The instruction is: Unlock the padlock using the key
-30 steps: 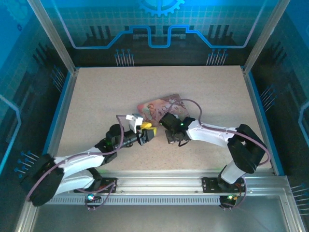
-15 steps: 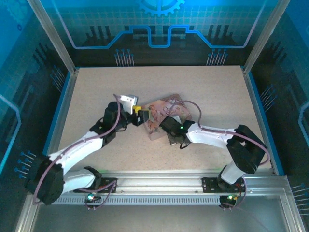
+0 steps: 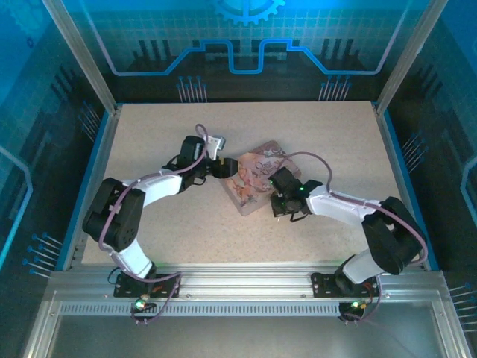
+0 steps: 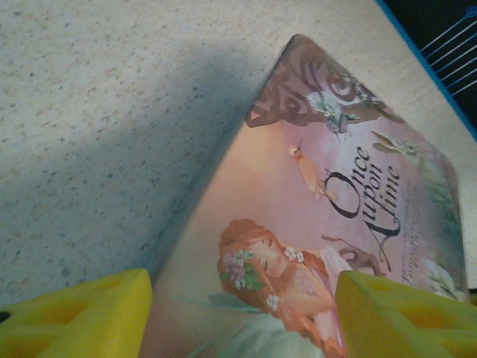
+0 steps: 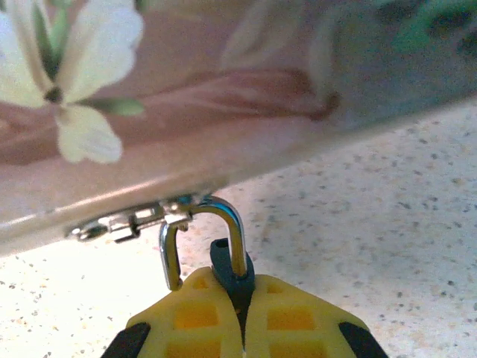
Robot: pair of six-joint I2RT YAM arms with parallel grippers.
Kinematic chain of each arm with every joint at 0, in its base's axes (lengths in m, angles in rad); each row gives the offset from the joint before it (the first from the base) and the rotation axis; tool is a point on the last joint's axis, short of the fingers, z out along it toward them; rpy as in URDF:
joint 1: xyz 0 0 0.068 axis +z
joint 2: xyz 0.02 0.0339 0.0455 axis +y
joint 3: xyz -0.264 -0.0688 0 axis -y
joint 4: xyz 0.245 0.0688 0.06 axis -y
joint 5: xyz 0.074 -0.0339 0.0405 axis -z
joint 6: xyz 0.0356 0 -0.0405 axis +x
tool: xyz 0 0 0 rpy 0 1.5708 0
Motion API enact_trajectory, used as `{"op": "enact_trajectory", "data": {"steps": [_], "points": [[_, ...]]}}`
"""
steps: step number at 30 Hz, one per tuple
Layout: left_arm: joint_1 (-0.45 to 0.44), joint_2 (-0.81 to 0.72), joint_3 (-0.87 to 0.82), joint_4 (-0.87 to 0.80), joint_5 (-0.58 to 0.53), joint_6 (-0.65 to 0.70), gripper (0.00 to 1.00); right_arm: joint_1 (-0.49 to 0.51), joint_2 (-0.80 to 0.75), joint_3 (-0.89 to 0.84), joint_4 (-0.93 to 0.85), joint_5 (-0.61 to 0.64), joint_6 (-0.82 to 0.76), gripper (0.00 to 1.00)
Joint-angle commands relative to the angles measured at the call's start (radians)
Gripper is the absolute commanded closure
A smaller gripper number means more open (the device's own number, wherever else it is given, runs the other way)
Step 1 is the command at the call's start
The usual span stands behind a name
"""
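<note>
From above, a pink picture-printed rectangular tin lies mid-way on the speckled beige table, with the left gripper and right gripper on either side of it.

At the left wrist, yellow fingers are spread wide and the tin sits between them.

At the right wrist, yellow pads are clamped on the tiny dark-blue padlock. Its silver shackle is hooked through the tin's clasp.

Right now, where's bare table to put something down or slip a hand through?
Bare table runs behind the tin to the far edge, and near, between the two arms. Crowded mid-table: left gripper at the tin's left edge, right gripper clamping the padlock at its near side.
</note>
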Motion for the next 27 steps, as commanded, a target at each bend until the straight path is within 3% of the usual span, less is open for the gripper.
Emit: {"op": "enact_trajectory", "data": {"steps": [1,10,17,21,27], "points": [[-0.008,0.015,-0.039,0.052,0.100,-0.046,0.34,-0.060,-0.055,-0.042,0.053,-0.126,-0.033,1.00],[-0.057,-0.058,-0.209,0.113,0.044,-0.092,0.35,-0.217,-0.094,-0.099,0.160,-0.598,-0.086,1.00],[-0.062,-0.104,-0.268,0.122,0.019,-0.105,0.36,-0.309,-0.108,-0.134,0.109,-0.531,0.059,1.00],[-0.074,-0.115,-0.300,0.130,0.007,-0.113,0.37,-0.380,-0.130,-0.201,0.207,-0.592,0.134,1.00],[-0.106,-0.147,-0.361,0.147,-0.023,-0.132,0.37,-0.388,-0.124,-0.199,0.215,-0.550,0.159,0.99]]}}
